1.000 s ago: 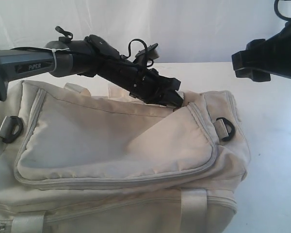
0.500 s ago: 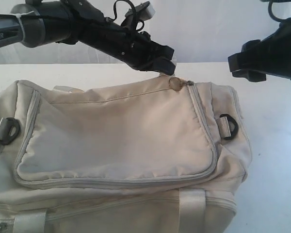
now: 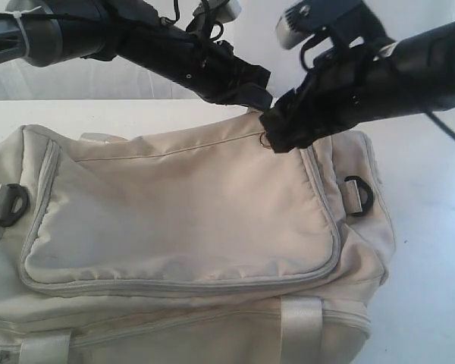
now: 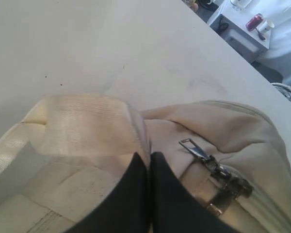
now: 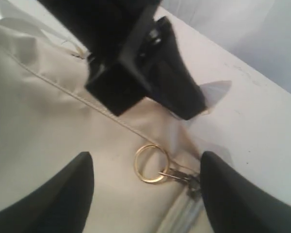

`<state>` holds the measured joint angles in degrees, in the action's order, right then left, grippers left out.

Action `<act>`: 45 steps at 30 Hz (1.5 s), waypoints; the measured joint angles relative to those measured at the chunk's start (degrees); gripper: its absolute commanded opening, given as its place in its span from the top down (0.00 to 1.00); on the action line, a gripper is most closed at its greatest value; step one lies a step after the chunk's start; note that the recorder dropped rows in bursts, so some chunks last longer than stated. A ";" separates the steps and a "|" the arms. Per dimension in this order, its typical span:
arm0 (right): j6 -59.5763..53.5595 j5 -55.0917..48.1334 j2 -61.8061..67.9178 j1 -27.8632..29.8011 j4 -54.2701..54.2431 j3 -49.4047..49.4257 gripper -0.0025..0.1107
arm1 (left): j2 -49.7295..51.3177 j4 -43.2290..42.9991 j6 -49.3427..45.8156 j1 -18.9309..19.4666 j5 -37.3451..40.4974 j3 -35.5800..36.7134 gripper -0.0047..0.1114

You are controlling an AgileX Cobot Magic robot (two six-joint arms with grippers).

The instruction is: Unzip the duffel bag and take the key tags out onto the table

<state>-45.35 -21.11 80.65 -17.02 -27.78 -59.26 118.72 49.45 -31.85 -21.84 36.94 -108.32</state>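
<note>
Right pincer [image 5: 146, 162] swung in, agape over zip ring [image 5: 150, 182]; left pincer [image 4: 149, 156] pinches beige duffel bag [image 3: 182, 205].

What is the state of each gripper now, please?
Left gripper: closed, pinching the duffel bag fabric.
Right gripper: open, holding nothing, at the zipper ring.

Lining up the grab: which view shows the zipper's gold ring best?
Right wrist: the gold ring lies unobstructed inside the open right gripper. Exterior shows a sliver; left wrist shows none.
</note>
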 measured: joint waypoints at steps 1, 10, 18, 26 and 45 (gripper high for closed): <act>-1.20 0.58 1.07 -0.68 -0.14 0.00 0.45 | 0.00 0.00 0.00 0.00 0.00 0.00 0.96; -3.35 5.90 7.65 -2.91 1.99 0.00 0.37 | 0.00 0.00 0.97 0.39 0.83 0.00 0.96; -2.95 9.93 10.70 -2.91 2.35 0.00 0.60 | 0.00 0.48 2.04 1.48 2.70 0.00 0.96; 0.10 9.71 8.85 -2.91 3.23 0.00 0.98 | -0.13 0.48 2.43 1.61 3.48 0.00 0.96; 13.71 -6.32 -2.27 -0.26 8.96 0.00 0.98 | -0.30 -0.19 3.03 1.61 3.48 0.00 0.96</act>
<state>-31.64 -27.43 78.37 -17.29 -18.82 -59.26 118.41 49.26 -28.82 -20.22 40.42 -108.32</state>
